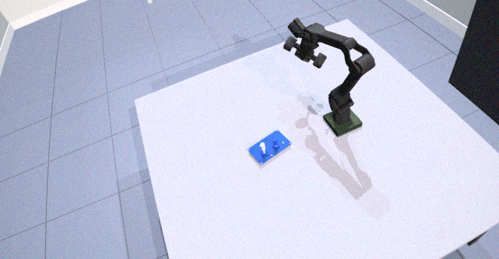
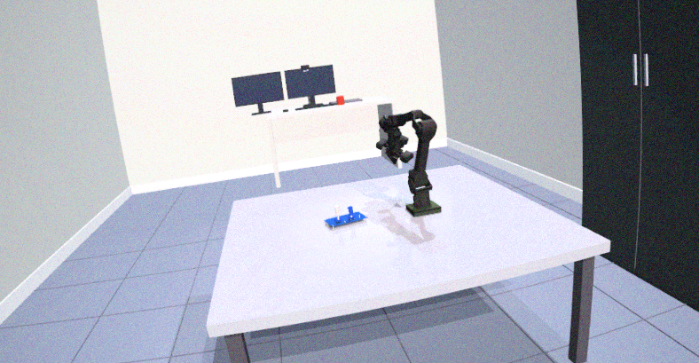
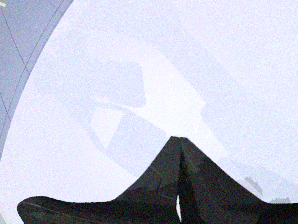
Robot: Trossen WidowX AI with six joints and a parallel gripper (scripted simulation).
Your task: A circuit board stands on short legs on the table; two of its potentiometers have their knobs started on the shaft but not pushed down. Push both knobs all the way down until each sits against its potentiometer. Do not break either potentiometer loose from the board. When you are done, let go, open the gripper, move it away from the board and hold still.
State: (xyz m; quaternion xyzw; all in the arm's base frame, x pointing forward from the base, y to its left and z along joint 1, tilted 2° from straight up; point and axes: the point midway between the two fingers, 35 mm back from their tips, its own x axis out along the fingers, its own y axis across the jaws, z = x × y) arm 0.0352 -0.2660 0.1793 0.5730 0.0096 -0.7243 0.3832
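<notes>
The blue circuit board [image 1: 278, 135] [image 2: 360, 217] stands on short legs on the table. A white knob [image 1: 262, 145] [image 2: 337, 211] stands upright toward its left end, with a thin stretch visible beneath it above a blue potentiometer. A blue knob [image 1: 275, 142] [image 2: 350, 209] stands to the right of it; how far down it sits is too small to tell. My gripper [image 1: 304, 59] [image 2: 395, 161] [image 3: 177, 144] is shut with nothing between its fingertips. It hangs high above the table, behind and to the right of the board. The wrist view shows neither board nor knobs.
The arm's dark green base [image 1: 343, 126] [image 2: 423, 209] stands on the table [image 1: 216, 201] [image 2: 312, 267] to the right of the board. A desk with two monitors and a red cup [image 2: 340, 99] is at the back of the room, and a black cabinet [image 2: 611, 130] is at the right.
</notes>
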